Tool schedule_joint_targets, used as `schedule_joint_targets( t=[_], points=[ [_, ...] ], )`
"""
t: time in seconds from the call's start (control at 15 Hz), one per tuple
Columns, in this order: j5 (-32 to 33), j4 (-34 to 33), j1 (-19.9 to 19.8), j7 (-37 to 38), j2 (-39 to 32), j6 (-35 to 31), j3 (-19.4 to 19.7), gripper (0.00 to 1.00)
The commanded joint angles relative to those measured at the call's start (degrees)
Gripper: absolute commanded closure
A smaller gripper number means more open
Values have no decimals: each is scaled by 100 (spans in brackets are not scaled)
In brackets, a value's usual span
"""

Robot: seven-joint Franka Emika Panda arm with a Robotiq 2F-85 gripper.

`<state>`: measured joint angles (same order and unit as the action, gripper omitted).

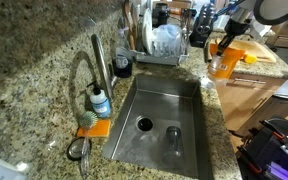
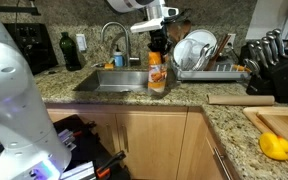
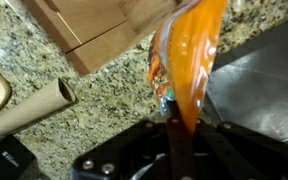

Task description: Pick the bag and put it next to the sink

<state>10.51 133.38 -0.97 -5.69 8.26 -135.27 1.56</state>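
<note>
Over the speckled granite tabletop [image 2: 224, 116], just beside the sink [image 2: 109, 82], the gripper [image 2: 156, 47] clenches the orange bag [image 2: 157, 72] (held upright by its top).

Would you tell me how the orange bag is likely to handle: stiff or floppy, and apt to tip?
The bag is probably floppy: in the wrist view it hangs creased from the gripper. It seems light, since a pinch at its top holds it. Tall and narrow, it may tip over once released by the sink.
</note>
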Motion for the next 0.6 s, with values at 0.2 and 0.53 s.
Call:
schedule_joint_targets(
  t=[0.2, 0.53],
  points=[
    [593, -425, -182, -265, -808, 75, 191, 100],
    [1966, -224, 155, 668, -852, -601, -144, 100]
  ],
)
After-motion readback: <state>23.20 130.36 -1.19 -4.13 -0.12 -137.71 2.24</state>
